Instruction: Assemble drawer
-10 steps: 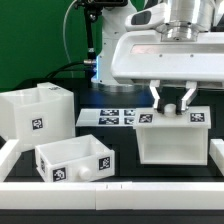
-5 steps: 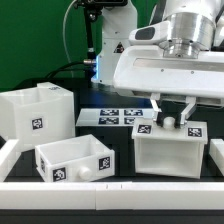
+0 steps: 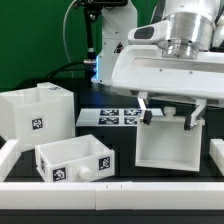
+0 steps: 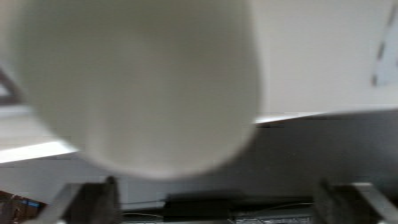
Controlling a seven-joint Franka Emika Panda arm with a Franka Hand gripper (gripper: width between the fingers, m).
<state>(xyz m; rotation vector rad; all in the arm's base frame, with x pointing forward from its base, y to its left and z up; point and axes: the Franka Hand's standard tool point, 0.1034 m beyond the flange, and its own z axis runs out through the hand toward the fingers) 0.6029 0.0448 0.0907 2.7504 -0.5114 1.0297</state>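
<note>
The drawer's large boxy housing (image 3: 35, 115) stands at the exterior view's left. One open-top tray (image 3: 75, 160) with a round knob (image 3: 88, 172) lies in front of it. The second tray (image 3: 168, 148) stands at the exterior view's right. My gripper (image 3: 170, 112) hangs right over this tray's far wall, open, one finger (image 3: 146, 108) near each end of that wall. I cannot tell whether they touch it. In the wrist view a big blurred white round shape (image 4: 151, 90) fills the picture above my gripper (image 4: 228, 200), whose fingers stand wide apart with nothing between them.
The marker board (image 3: 105, 116) lies flat behind the trays. Low white rails edge the table at the front (image 3: 110, 190), the exterior view's left (image 3: 6, 150) and right (image 3: 217, 150). A green backdrop stands behind.
My gripper has come down over the right tray and its fingers stand wider apart. The tray's top tags, seen earlier, are now out of view.
</note>
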